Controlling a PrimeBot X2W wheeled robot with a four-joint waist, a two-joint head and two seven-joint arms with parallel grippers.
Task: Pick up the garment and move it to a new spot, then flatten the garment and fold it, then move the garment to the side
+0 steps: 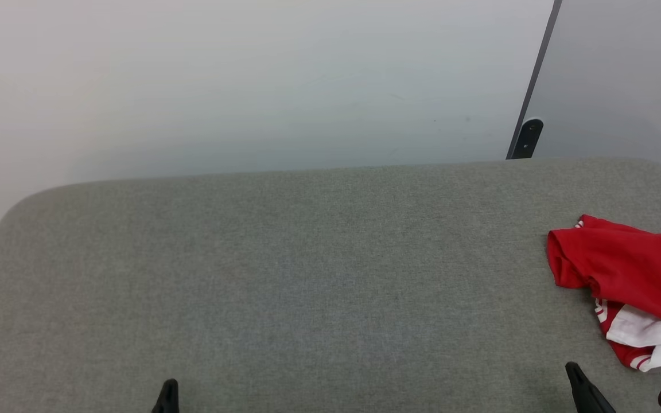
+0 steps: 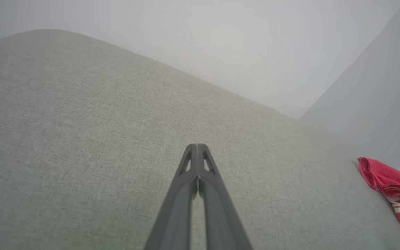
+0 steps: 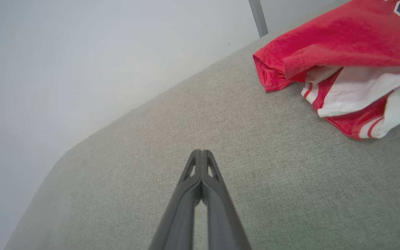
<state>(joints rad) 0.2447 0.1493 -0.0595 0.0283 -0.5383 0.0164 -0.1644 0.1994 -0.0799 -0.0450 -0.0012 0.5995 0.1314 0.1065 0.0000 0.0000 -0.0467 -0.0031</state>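
Across most of the head view, a grey woven upholstered surface [image 1: 307, 275], rounded at its far corners. Behind it, a pale wall [image 1: 250, 80], split toward the right by a slanting dark strip [image 1: 539, 69] with a black bracket [image 1: 528, 137] at its foot.

At the right edge of the upholstery, the garment [image 1: 623, 269]: a red jersey-style T-shirt, bunched and loosely doubled over, partly cut off by the frame. Red body on top, with a scrap of black white-outlined print at the edge. White sleeve cloth and red-and-white striped trim spilling out from under the near side. Resting flat on the fabric, touched by nothing.

Low in the left wrist view, the left gripper [image 2: 197, 146]: fingers pressed together tip to tip, clenched on nothing, poised over bare upholstery. Well apart from the shirt, a small red heap at that view's far right edge.

In the right wrist view, the right gripper [image 3: 202, 152]: likewise clamped tight and empty, tips meeting over bare grey weave. Near the garment but clear of it, with the shirt beyond the tips and off to the upper right, its red folded edge closest. In the head view, the same relation: dark tip at the bottom edge, shirt just ahead and to its right, a band of bare fabric between.
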